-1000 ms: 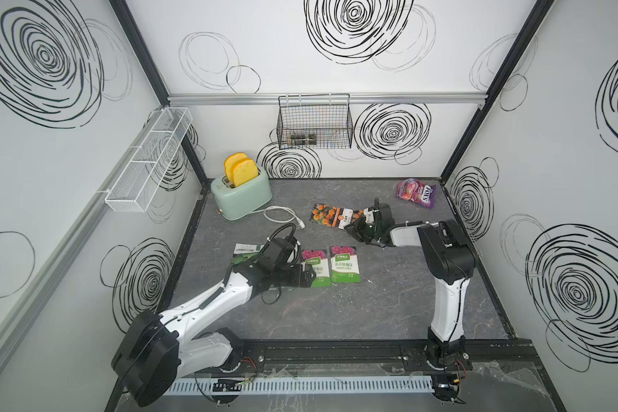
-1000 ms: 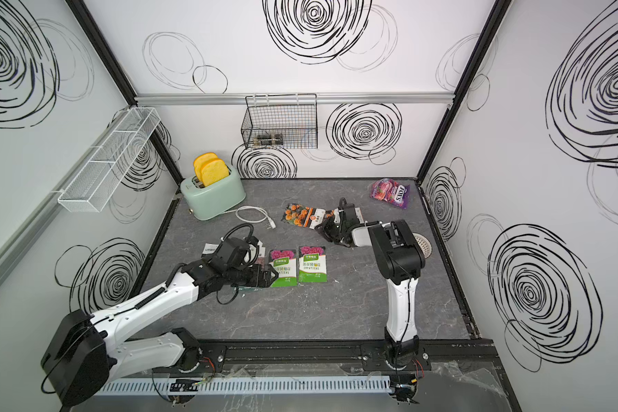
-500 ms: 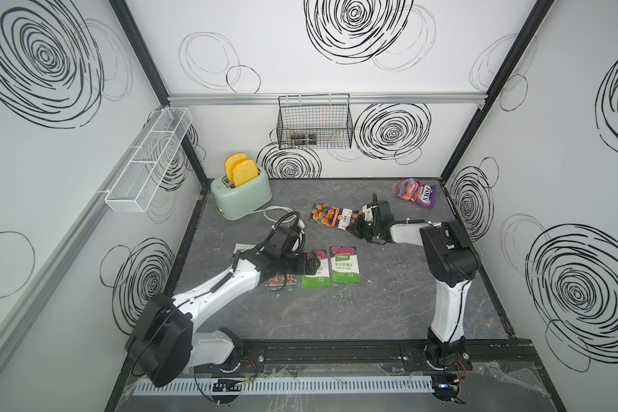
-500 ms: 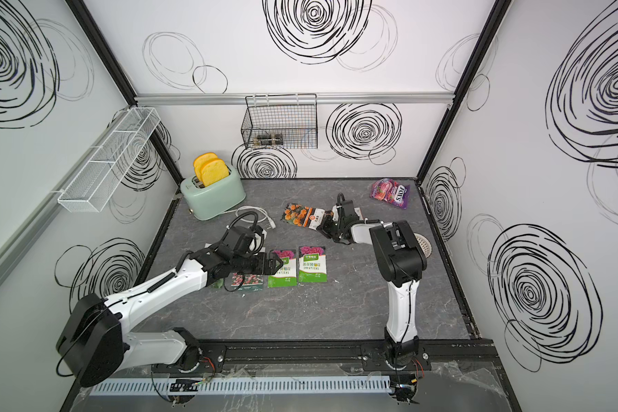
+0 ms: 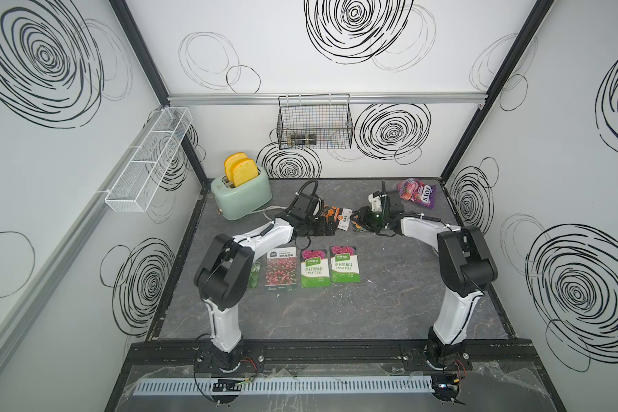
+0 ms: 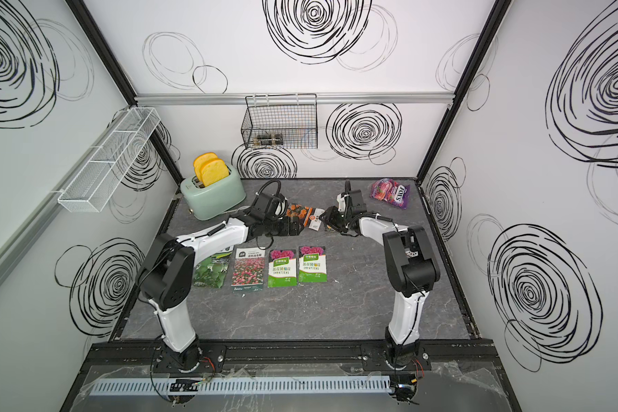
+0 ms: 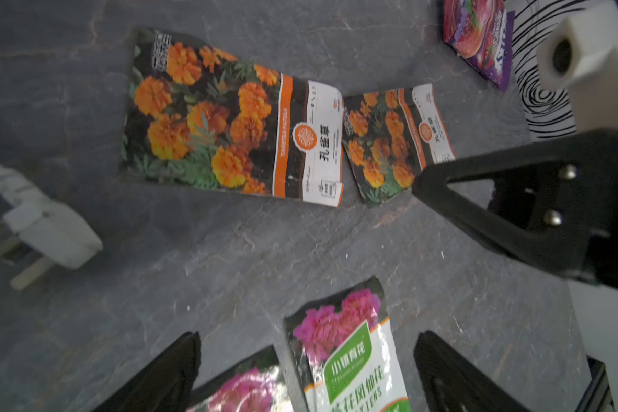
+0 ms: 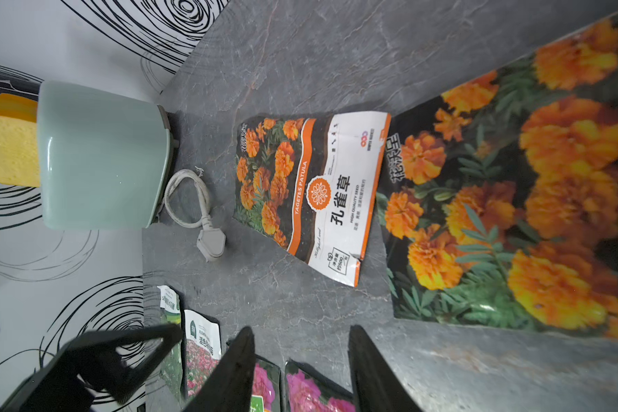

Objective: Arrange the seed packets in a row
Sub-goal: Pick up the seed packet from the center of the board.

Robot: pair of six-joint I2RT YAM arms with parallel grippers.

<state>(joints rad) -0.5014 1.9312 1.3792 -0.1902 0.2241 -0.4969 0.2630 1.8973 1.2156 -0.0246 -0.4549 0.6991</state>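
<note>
A row of four lay across the centre of both top views: the leafy seed packet (image 6: 211, 273), partly hidden by the left arm, the pink flower-field packet (image 6: 248, 271), one IMPATIENS packet (image 6: 282, 267) and the other IMPATIENS packet (image 6: 313, 264). Above the row, the left marigold packet (image 7: 229, 125) and the right marigold packet (image 7: 393, 139) lay flat, touching at a corner; whether they overlapped could not be told. The left gripper (image 7: 307, 335) was spread wide and empty. The right gripper (image 8: 300, 335) was parted over bare tabletop (image 8: 300, 71), with nothing grasped, just beside the right marigold packet. A collision was judged the chief risk, since both grippers were crowded around the same pair. One packet could be dragged askew by the other if either were pulled. A thin flat packet could be missed or creased by a scraping pinch, and the finished row could be disturbed on placement.
</note>
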